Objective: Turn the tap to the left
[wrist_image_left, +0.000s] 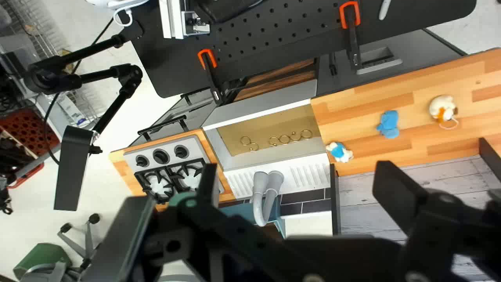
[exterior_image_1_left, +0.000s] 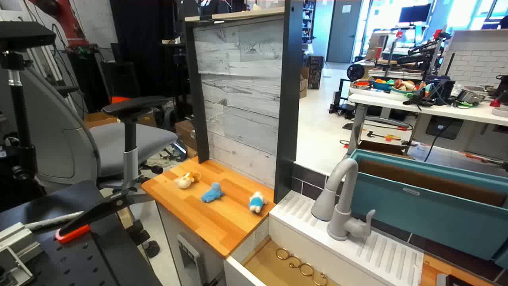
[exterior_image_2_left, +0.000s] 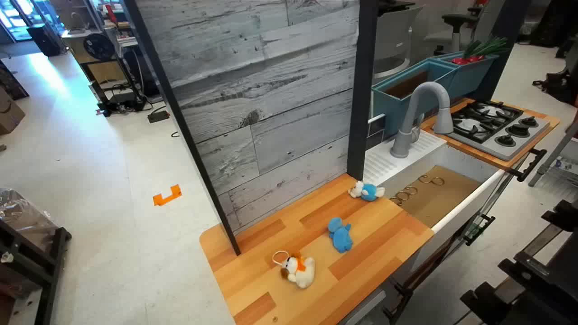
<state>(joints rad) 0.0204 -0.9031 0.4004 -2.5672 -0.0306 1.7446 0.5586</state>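
Wrist view: my fingers (wrist_image_left: 395,192) spread wide and empty, the tap (wrist_image_left: 271,192) beyond the short edge of the worktop (wrist_image_left: 352,111) near a back corner; I judge this the approach, with descent beside it, then a leftward push, needed next.

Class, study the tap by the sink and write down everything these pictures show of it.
The tap is matte light grey and looks like plastic. Its thick round base stands upright on the ribbed white ledge along the sink. A gooseneck spout rises, arches over toward the sink and ends in a flared head pointing down. A short lever with an upturned tip sticks out from the base's side. Only the ledge appears to touch it; the gripper is open and apart from it.
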